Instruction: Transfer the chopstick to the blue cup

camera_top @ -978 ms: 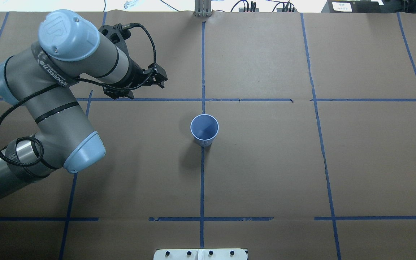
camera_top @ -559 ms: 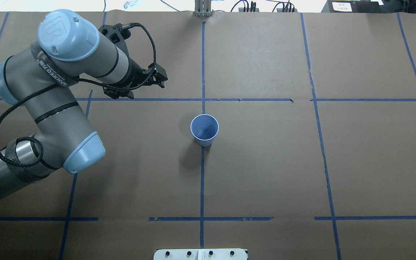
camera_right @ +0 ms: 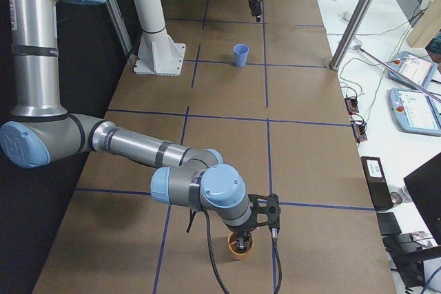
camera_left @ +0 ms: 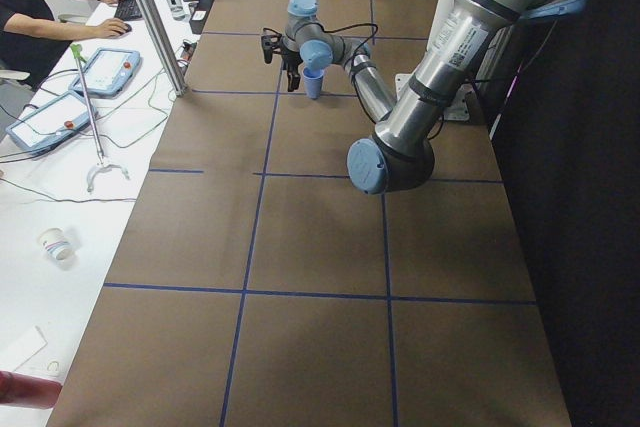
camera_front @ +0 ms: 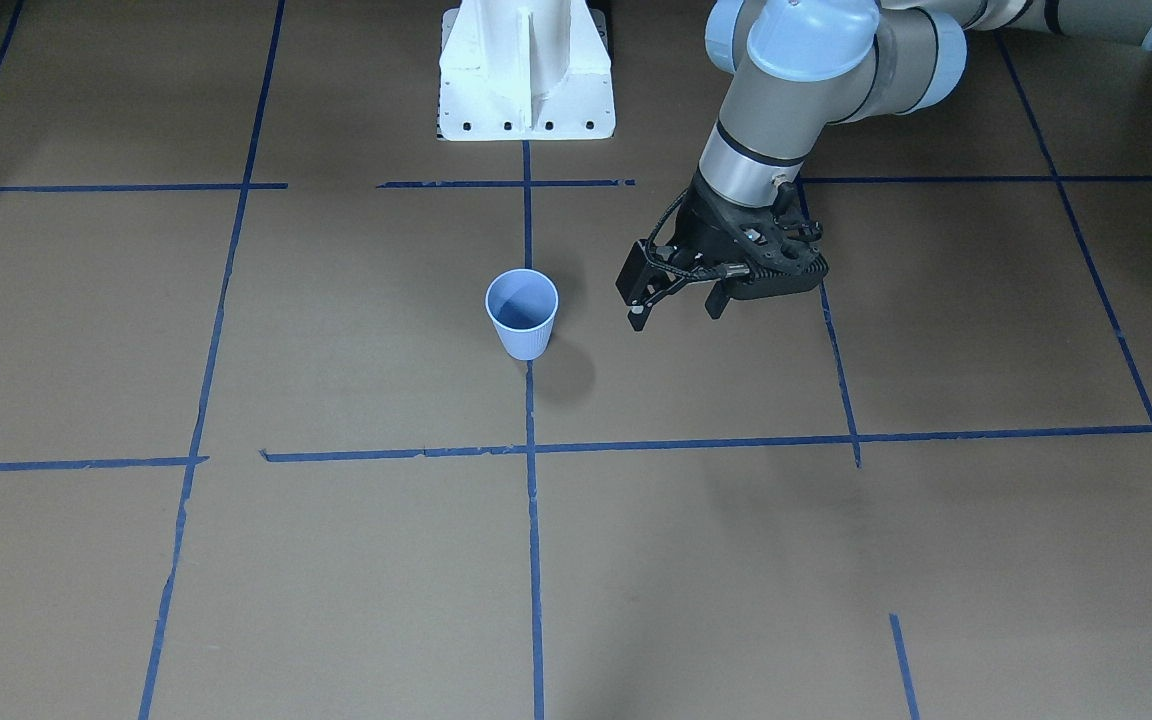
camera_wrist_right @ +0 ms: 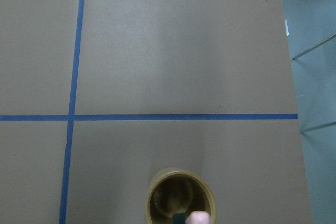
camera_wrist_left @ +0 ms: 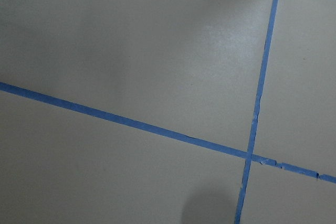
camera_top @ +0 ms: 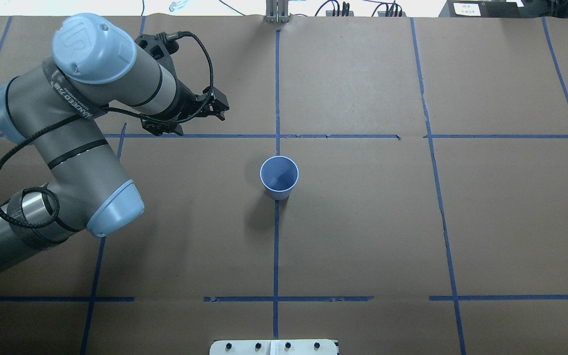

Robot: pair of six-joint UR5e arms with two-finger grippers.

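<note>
apparently the chopstick is at the tan cup, far off toward 3 o'clock from the blue cup. only a pale pink tip shows at the bottom of the right wrist view, so that is a guess. the right end effector is above the tan cup, clenched, probably on the stick, and lifting it out. the blue cup stands upright mid-worktop, mouth up to receive. the left end effector hangs released and empty at the cup's 10 o'clock, near but apart, and may crowd a drop. a white base stands at 6 o'clock.
</note>
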